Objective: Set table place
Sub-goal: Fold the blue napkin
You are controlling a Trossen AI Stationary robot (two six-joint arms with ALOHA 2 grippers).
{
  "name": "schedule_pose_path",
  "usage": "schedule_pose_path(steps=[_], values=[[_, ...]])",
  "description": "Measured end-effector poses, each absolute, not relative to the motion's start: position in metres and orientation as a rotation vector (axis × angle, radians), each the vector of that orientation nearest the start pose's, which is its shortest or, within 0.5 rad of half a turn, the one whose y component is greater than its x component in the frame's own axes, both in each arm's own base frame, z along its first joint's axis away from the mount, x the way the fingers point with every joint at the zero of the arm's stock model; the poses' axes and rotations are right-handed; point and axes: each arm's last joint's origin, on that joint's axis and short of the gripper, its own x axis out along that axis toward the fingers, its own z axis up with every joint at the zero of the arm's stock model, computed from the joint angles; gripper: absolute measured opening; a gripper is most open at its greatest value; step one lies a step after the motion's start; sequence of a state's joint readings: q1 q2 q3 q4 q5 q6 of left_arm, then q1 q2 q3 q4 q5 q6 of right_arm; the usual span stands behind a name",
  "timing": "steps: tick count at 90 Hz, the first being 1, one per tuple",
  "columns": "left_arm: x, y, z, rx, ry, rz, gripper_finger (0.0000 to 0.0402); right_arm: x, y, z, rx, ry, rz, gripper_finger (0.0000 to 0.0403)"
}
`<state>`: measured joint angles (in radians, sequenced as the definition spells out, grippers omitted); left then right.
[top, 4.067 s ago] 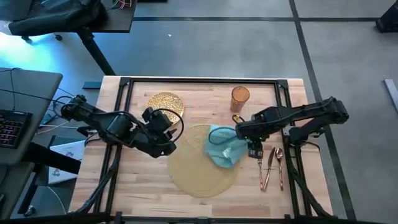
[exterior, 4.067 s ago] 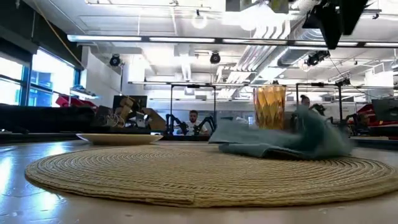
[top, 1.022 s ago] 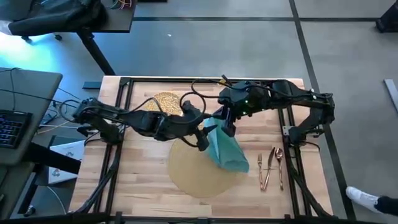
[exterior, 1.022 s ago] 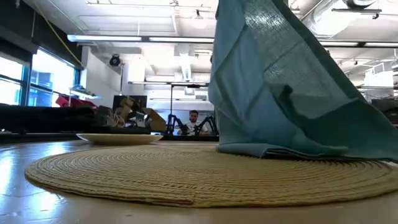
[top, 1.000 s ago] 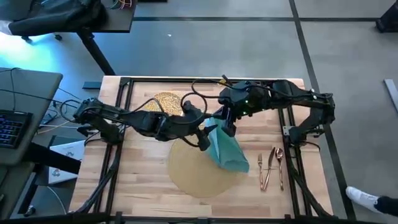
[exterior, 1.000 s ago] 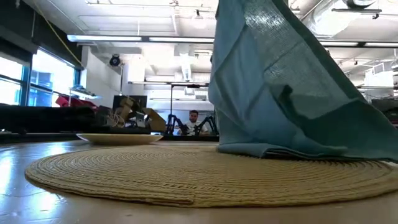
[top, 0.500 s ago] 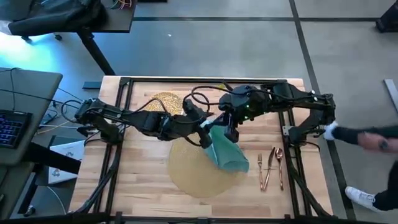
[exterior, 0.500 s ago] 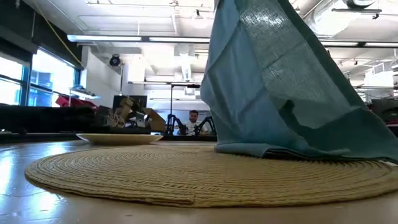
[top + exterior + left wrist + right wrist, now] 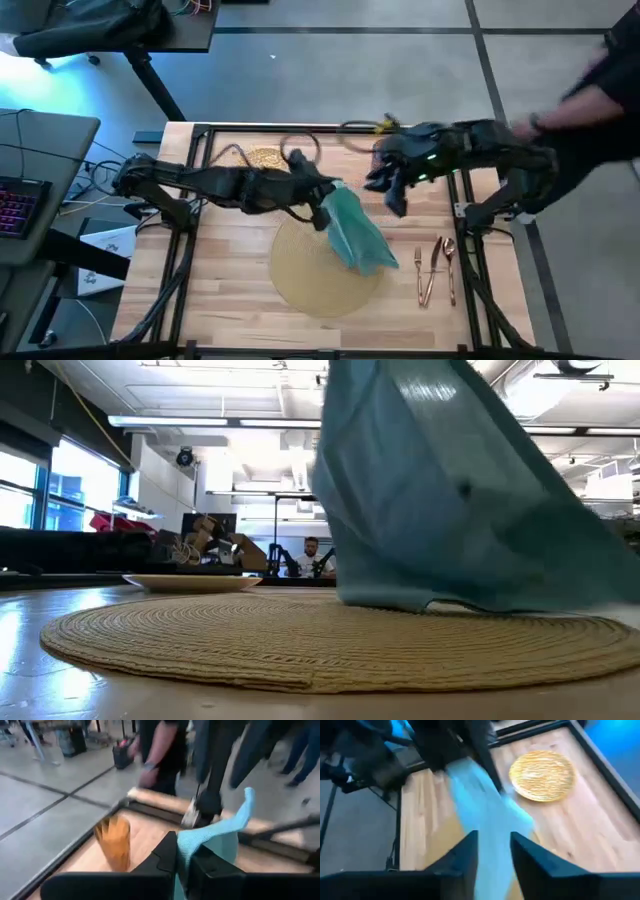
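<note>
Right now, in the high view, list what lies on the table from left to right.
Gold plate → left gripper, shut on the raised corner of the teal napkin, which trails onto the woven placemat → right gripper, jaws open → fork → knife → spoon.

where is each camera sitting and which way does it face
High: overhead, looking straight down at the table; both arms show.
Low: at tabletop height, looking across the placemat; no arm visible.
Left wrist: past the left tool, shut on the napkin.
Right wrist: past the open right tool.
All four show the napkin.
</note>
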<state>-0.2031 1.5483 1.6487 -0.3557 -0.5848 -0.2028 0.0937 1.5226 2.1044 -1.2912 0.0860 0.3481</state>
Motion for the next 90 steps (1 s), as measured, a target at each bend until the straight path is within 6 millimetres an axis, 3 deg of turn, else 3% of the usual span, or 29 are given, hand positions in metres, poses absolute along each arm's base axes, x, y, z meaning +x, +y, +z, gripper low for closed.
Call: schedule_pose_path(steps=[16,24,36,57,79,90], values=[[0.307,-0.047,0.49,-0.092,0.034,0.378,0.0,0.218,0.026,0.496,0.291,0.702,-0.165,0.0187],[0.297,-0.044,0.512,-0.078,-0.019,0.378,0.0,0.22,0.039,0.478,0.236,0.766,-0.175,0.0203],[0.286,-0.042,0.534,-0.066,-0.075,0.397,0.0,0.243,0.06,0.441,0.197,0.803,-0.138,0.0217],[0.275,-0.039,0.55,-0.019,-0.11,0.449,0.0,0.279,0.068,0.39,0.201,0.7,-0.184,0.022],[0.274,-0.039,0.552,-0.004,-0.113,0.463,0.0,0.288,0.054,0.354,0.139,0.669,-0.416,0.0219],[0.273,-0.041,0.553,0.002,-0.112,0.454,0.0,0.29,0.046,0.348,0.141,0.677,-0.437,0.0184]])
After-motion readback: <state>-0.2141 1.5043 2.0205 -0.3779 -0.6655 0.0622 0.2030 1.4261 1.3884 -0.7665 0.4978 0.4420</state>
